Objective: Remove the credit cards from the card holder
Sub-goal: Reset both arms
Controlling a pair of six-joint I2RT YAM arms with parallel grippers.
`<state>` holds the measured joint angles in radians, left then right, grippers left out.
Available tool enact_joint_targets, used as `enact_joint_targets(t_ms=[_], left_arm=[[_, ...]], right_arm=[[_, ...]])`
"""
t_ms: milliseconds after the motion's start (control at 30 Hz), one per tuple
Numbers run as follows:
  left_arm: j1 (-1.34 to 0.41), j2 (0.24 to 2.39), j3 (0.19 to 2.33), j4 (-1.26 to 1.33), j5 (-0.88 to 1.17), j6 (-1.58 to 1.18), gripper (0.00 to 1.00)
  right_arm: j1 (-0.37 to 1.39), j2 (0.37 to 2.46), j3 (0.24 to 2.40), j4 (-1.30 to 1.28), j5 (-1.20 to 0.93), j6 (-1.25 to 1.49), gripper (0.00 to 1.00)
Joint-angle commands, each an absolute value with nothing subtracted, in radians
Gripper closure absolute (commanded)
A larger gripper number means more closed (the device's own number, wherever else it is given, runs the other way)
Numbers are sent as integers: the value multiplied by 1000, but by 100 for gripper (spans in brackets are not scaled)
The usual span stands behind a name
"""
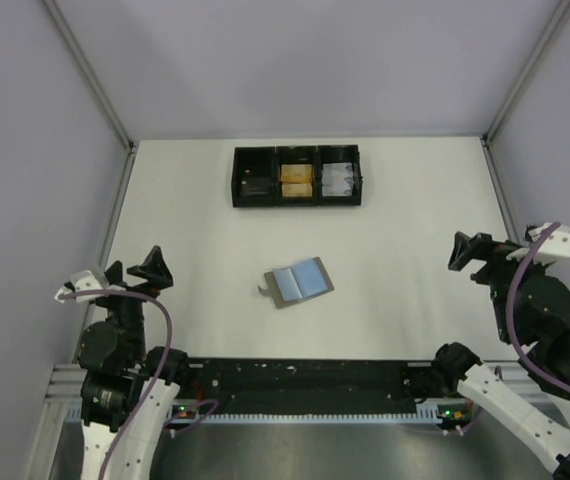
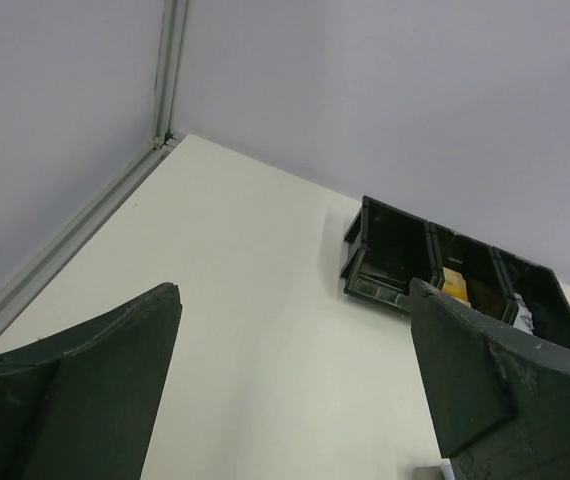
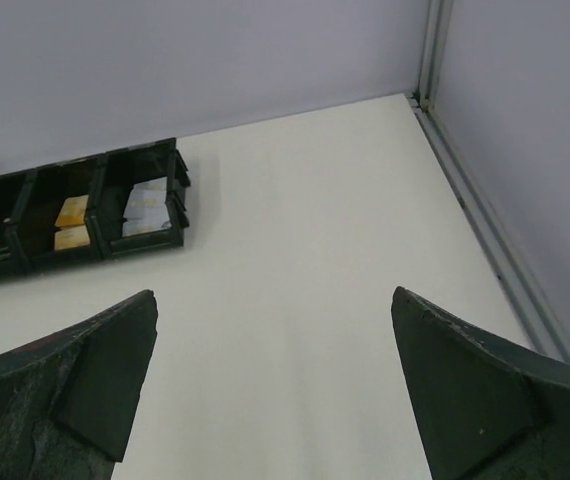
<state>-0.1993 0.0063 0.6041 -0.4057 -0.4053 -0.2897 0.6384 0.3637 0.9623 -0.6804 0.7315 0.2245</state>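
The card holder (image 1: pixel 300 282) lies open and flat in the middle of the table, grey outside and light blue inside, with its small tab (image 1: pixel 264 291) at the left edge. I cannot pick out separate credit cards in it from the top view. My left gripper (image 1: pixel 133 268) is open and empty, well to the left of the holder and near the left wall. My right gripper (image 1: pixel 472 252) is open and empty, far to the right of the holder. In the left wrist view the gripper (image 2: pixel 295 295) has only bare table between its fingers, and so does the gripper in the right wrist view (image 3: pixel 275 300).
A black three-compartment tray (image 1: pixel 276 175) stands at the back centre, with dark, orange and whitish contents. It also shows in the left wrist view (image 2: pixel 385 245) and the right wrist view (image 3: pixel 100 215). Walls with metal rails (image 1: pixel 115 210) bound the table on three sides.
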Motion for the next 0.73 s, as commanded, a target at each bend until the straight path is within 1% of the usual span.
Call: enact_joint_targets(t_ms=[0,700], left_arm=[[-204,-28,592,-368,-391,-268,1],[-202,83,588,-357,-419,-245,1]], right_arm=[[634,305,902,-684,816,138,2],[634,279,850,-646,885,156,2]])
